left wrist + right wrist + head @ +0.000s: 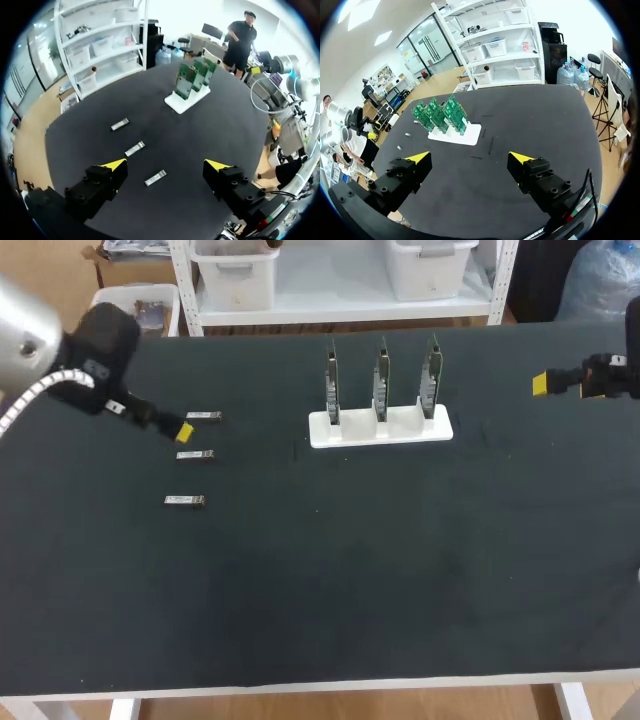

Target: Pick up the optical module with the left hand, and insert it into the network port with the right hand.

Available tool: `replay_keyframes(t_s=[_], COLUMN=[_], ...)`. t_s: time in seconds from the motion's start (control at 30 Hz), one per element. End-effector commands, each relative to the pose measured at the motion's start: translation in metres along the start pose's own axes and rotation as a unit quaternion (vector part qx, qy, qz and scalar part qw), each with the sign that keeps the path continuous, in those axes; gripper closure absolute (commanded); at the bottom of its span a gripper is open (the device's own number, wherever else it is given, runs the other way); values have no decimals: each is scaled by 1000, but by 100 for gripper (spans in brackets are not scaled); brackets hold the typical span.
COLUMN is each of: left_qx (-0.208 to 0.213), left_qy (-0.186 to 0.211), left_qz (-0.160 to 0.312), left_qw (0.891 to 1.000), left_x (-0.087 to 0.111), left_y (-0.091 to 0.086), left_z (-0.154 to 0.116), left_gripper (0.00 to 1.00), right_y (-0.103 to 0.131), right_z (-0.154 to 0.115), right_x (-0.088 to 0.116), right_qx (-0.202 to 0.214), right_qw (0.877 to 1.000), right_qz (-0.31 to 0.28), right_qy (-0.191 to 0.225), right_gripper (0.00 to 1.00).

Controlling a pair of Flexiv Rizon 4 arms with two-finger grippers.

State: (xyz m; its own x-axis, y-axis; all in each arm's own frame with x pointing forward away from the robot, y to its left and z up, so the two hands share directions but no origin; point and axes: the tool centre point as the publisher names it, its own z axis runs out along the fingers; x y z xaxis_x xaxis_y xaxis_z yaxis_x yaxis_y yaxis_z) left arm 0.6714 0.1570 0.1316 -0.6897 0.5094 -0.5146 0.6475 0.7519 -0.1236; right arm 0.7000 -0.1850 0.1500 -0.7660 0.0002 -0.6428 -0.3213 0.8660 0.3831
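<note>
Optical module, a small silver rectangular metal slug [195,454], lies flat near the tabletop's left edge (one of three). Judged light, rigid and smooth-sided; grasp across the long flanks, mid-body. Left gripper [166,166] hovers above, fingers spread, empty. Right gripper [469,159] is also spread and empty.

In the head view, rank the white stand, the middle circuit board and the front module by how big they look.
1. white stand
2. middle circuit board, seen edge-on
3. front module, smallest
</note>
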Motion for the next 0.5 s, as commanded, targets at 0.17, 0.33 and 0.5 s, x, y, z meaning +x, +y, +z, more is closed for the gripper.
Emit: replay_keyframes(t_s=[0.17, 0.33, 0.5], left_qx=[22, 26, 26], left_qy=[45, 55, 55], left_qz=[-5, -2, -2], left_qw=[999, 998, 998], left_x=[-1, 1, 1], left_y=[4, 3, 3], left_z=[16, 16, 16], left_gripper=[0, 0, 0], right_y=[0, 0, 0], right_z=[0, 0, 0], right_x=[0, 0, 0], right_qx=[0, 0, 0], right_qw=[1000, 1000, 1000], right_qz=[0, 0, 0], right_qy=[0, 0, 0], right_gripper=[0, 0, 0])
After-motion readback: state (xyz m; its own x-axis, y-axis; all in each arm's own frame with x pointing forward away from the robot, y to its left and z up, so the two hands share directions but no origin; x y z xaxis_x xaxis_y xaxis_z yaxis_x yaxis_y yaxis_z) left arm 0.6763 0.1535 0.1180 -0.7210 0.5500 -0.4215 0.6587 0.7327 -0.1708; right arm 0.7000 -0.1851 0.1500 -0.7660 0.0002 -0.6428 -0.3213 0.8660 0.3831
